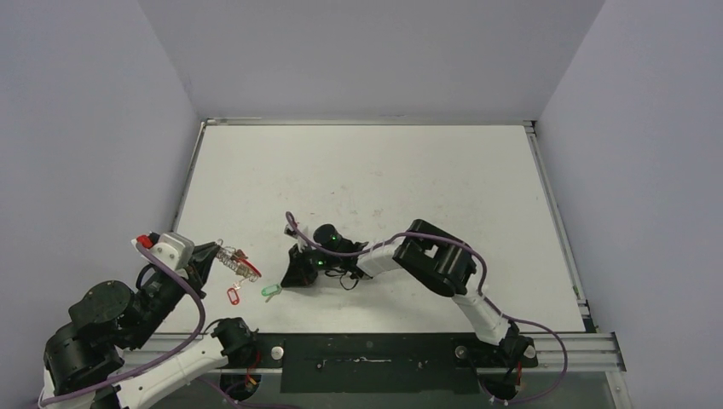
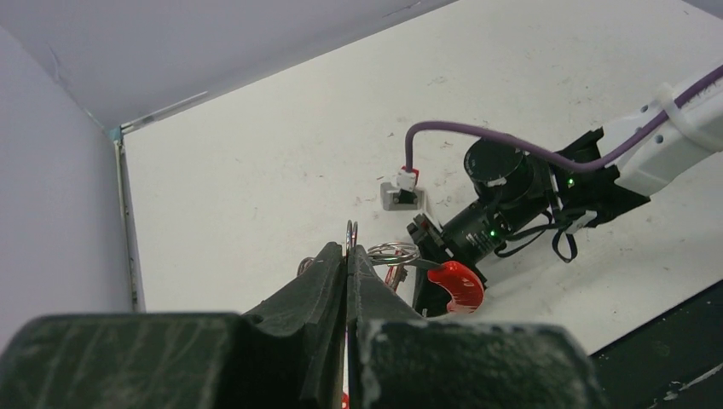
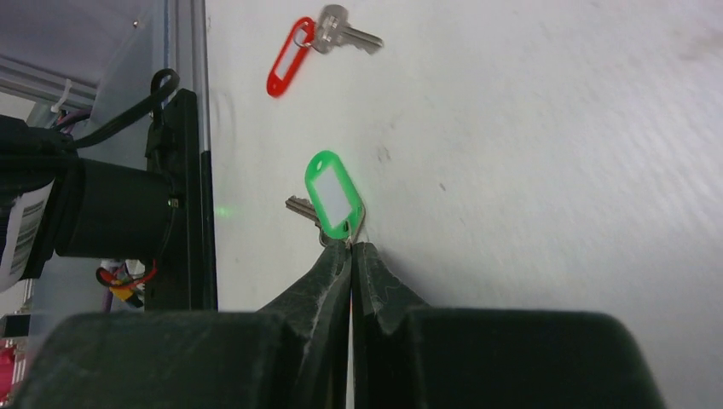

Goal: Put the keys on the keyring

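The right pincer (image 3: 351, 251), its fingers pressed together at the near edge of the tabletop (image 3: 554, 170), appears to pinch the small wire loop of the green-tagged key (image 3: 334, 192). The tag runs lengthwise straight ahead of the fingertips, leaning slightly left. The key's blade pokes out to the left behind it. A red-tagged key (image 3: 290, 64) lies farther ahead and to the left, apart from both arms.

The left pincer (image 2: 349, 256), also clamped shut, grips the keyring (image 2: 394, 252) by its thin wire. Its red plastic piece (image 2: 456, 285) hangs to the right of the fingertips, toward the right arm. The ring sits well above the right pincer, to its left.

The green tag's white insert looks blank. A barcode sticker (image 3: 17, 230) on the arm hardware is too blurred to read.
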### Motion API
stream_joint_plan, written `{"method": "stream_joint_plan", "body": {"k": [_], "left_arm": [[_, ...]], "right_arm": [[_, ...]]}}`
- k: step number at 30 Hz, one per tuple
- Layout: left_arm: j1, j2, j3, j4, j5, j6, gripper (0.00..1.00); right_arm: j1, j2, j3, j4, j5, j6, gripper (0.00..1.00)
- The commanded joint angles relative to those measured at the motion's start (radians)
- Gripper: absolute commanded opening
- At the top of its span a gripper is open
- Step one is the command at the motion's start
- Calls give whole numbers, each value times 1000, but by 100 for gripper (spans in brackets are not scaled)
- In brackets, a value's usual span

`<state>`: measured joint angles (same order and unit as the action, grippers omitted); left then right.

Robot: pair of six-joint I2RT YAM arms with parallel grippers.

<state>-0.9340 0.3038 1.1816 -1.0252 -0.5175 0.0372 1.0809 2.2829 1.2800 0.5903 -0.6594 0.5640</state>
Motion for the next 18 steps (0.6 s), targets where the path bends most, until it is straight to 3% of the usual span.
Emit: {"method": "stream_joint_plan", "body": {"k": [1,8,18], "left_arm": [[9,36,-5,72,85,2,0],[11,108,-193,290,255,-28,0],[8,344,-485,705,455,-71,0]], "right_arm": [[-75,-200,-125,51,28,3,0],[-188,-531,-286,-308,102,-160,0],[-282,-887,-322,-876,175,-386,0]]}}
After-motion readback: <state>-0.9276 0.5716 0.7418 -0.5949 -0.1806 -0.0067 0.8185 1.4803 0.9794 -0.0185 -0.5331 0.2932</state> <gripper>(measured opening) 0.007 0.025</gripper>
